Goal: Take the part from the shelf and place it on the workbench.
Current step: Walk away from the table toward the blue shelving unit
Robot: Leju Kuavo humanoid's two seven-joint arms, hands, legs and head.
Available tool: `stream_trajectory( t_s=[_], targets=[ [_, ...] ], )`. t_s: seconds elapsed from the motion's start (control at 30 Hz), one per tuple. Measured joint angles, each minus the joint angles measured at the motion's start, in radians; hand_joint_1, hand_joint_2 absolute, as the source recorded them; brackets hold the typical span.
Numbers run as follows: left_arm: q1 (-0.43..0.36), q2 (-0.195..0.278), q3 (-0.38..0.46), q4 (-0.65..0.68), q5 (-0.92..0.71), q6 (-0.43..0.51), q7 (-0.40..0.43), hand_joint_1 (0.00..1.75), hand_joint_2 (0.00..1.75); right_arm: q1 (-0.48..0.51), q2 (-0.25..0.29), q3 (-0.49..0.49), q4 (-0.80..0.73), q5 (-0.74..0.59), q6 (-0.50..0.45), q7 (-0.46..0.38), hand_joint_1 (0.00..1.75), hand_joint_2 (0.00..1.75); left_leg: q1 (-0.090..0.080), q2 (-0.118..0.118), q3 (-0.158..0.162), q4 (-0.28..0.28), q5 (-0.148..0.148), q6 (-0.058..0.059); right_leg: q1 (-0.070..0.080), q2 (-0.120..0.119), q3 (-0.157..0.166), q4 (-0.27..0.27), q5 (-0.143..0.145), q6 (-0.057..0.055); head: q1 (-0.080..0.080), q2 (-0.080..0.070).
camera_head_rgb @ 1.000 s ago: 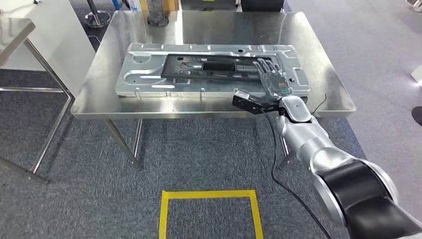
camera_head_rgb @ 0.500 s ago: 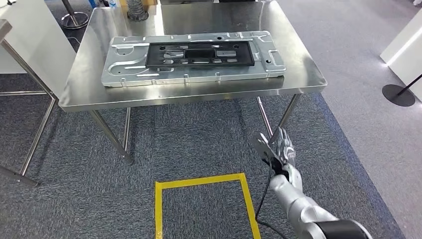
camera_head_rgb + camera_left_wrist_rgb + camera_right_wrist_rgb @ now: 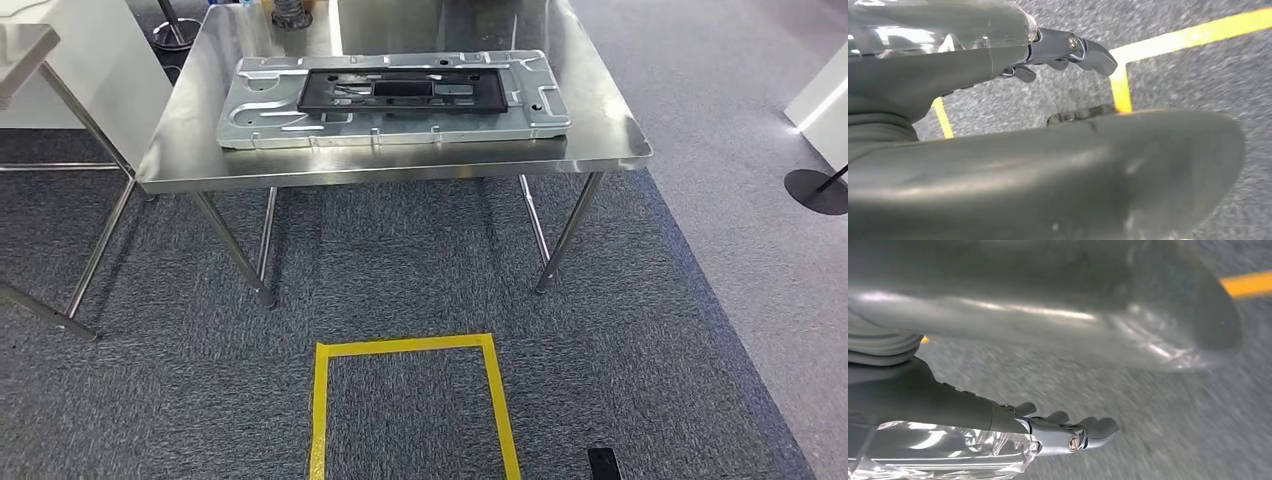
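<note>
Part (image 3: 400,90) flat on workbench (image 3: 600,150)

The workbench (image 3: 600,150) is showing polished metal, smooth and glossy, reflecting the light. The part (image 3: 250,120) on it is looking like pressed sheet metal, silver with a duller shine, and its black insert (image 3: 400,92) is appearing matt, perhaps plastic. The carpet (image 3: 400,270) is looking rough and grey, like woven cloth, and yellow tape (image 3: 322,400) is lying smooth on it. The left hand (image 3: 1063,50) and the right hand (image 3: 1063,432) are showing dark smooth fingers beside a clear glossy cover.
</note>
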Motion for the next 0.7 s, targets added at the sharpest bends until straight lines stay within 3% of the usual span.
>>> stream_trajectory(
  t_s=[0.03,0.13,0.17,0.23,0.3,0.33,0.37,0.43,0.47,0.5,0.57,0.63,0.67,0.7],
  targets=[
    [-0.003,0.001,0.000,0.000,-0.002,0.002,-0.002,0.00,0.00,0.006,0.000,-0.008,0.009,-0.005,0.020,0.007,0.00,0.00,-0.005,0.000,0.017,-0.034,-0.007,0.003,-0.004,-0.006,-0.001,-0.001,0.008,0.005,0.000,0.000],
    [-0.003,0.001,-0.001,0.000,-0.009,0.008,-0.007,0.00,0.00,0.014,0.000,-0.029,0.031,-0.028,0.066,0.016,0.00,0.00,-0.005,-0.008,0.008,-0.059,0.023,0.011,-0.011,-0.012,-0.004,-0.010,0.025,0.019,0.000,0.000],
    [-0.003,0.001,-0.002,0.000,-0.012,0.011,-0.008,0.00,0.00,0.015,0.004,-0.036,0.036,-0.035,0.075,0.016,0.00,0.00,-0.002,-0.009,0.000,-0.065,0.037,0.016,-0.012,-0.004,-0.009,-0.003,0.009,0.025,0.000,0.000],
    [-0.005,0.001,-0.004,0.000,-0.016,0.015,-0.006,0.00,0.00,0.019,0.013,-0.050,0.045,-0.045,0.092,0.014,0.00,0.00,0.000,-0.013,-0.023,-0.069,0.062,0.023,-0.020,0.016,-0.029,0.063,-0.080,0.035,0.000,0.000],
    [-0.006,0.000,-0.009,0.000,-0.018,0.020,0.000,0.00,0.00,0.022,0.025,-0.063,0.056,-0.056,0.115,0.009,0.00,0.87,0.001,-0.018,-0.055,-0.067,0.088,0.023,-0.029,0.025,-0.054,0.189,-0.179,0.046,0.000,0.000],
    [-0.006,-0.001,-0.010,0.000,-0.019,0.023,0.004,0.00,0.00,0.022,0.031,-0.067,0.060,-0.060,0.126,0.005,0.00,1.31,0.002,-0.020,-0.073,-0.065,0.101,0.020,-0.035,0.026,-0.058,0.243,-0.194,0.052,0.000,0.000],
    [-0.006,-0.001,-0.011,0.000,-0.019,0.025,0.008,0.00,0.00,0.022,0.039,-0.071,0.064,-0.062,0.134,0.001,0.00,1.75,0.005,-0.020,-0.094,-0.060,0.114,0.015,-0.040,0.026,-0.050,0.272,-0.184,0.057,0.000,0.000],
    [-0.006,-0.001,-0.012,0.000,-0.022,0.029,0.018,0.00,0.00,0.021,0.053,-0.076,0.067,-0.064,0.142,-0.007,0.00,1.75,0.014,-0.021,-0.138,-0.045,0.135,0.002,-0.054,0.027,0.012,0.233,-0.124,0.072,0.000,0.000],
    [-0.006,0.000,-0.013,0.000,-0.024,0.030,0.024,0.00,0.00,0.020,0.059,-0.078,0.067,-0.064,0.142,-0.010,0.00,1.31,0.018,-0.023,-0.159,-0.034,0.142,-0.006,-0.061,0.030,0.067,0.168,-0.109,0.080,0.000,0.000],
    [-0.007,0.000,-0.014,0.000,-0.027,0.031,0.030,0.00,0.00,0.019,0.063,-0.079,0.068,-0.062,0.141,-0.013,0.00,0.87,0.020,-0.024,-0.177,-0.022,0.149,-0.014,-0.064,0.035,0.125,0.089,-0.116,0.084,0.000,0.000],
    [-0.007,0.000,-0.016,0.000,-0.031,0.031,0.042,0.00,0.00,0.014,0.069,-0.080,0.069,-0.054,0.142,-0.020,0.00,0.00,0.021,-0.027,-0.198,-0.007,0.165,-0.030,-0.062,0.044,0.194,-0.018,-0.151,0.074,0.000,0.000],
    [-0.006,-0.002,-0.017,0.000,-0.034,0.028,0.054,0.00,0.00,0.010,0.069,-0.080,0.071,-0.038,0.151,-0.027,0.00,0.00,0.024,-0.029,-0.203,-0.006,0.183,-0.047,-0.055,0.041,0.191,-0.030,-0.156,0.051,0.000,0.000],
    [-0.006,-0.004,-0.017,0.000,-0.034,0.026,0.058,0.00,0.00,0.008,0.069,-0.080,0.072,-0.028,0.157,-0.030,0.00,0.00,0.026,-0.029,-0.208,0.000,0.175,-0.053,-0.054,0.037,0.182,-0.027,-0.147,0.040,0.000,0.000],
    [-0.005,-0.005,-0.017,0.000,-0.034,0.023,0.062,0.00,0.00,0.006,0.067,-0.078,0.073,-0.015,0.161,-0.031,0.00,0.00,0.027,-0.030,-0.216,0.020,0.149,-0.056,-0.053,0.032,0.172,-0.026,-0.137,0.029,0.000,0.000]
  ],
)
